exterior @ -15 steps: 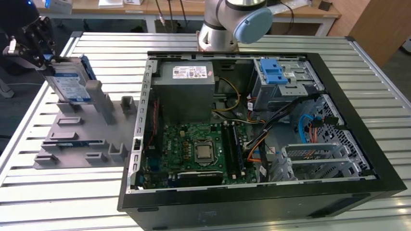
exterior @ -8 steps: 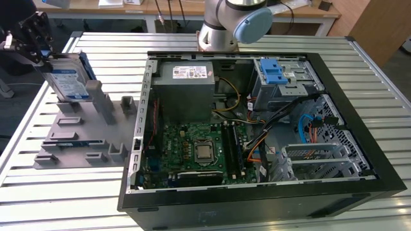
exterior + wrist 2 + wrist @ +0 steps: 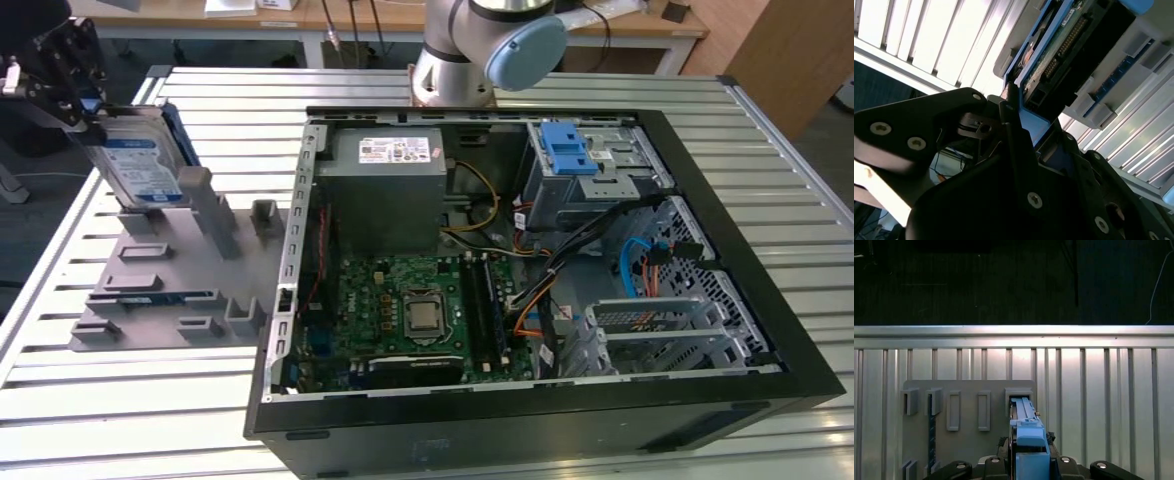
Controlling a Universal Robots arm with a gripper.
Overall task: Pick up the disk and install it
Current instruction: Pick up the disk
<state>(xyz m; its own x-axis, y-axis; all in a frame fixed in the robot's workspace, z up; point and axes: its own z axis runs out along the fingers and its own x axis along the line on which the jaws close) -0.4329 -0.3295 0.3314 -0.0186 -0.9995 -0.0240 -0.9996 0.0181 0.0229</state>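
**Disk gripped on edge at the holder, well apart from the open case**

The disk (image 3: 140, 160) stands upright on its edge at the exterior view's left, its lower end at a slot of the grey holder (image 3: 160, 300). Whether it touches the slot cannot be told. The gripper (image 3: 83, 108) sits on its upper end, jaws closed narrowly on the blue rail, as both wrist views show. Upright posts of the holder stand just beside the disk. The slatted table (image 3: 134, 420) carries the holder and the open computer case (image 3: 747, 300). Inside the case, the drive cage (image 3: 594, 165) with its blue latch lies beyond the case wall, next to the power supply (image 3: 387, 190), with loose cables (image 3: 641, 260) hanging near it.
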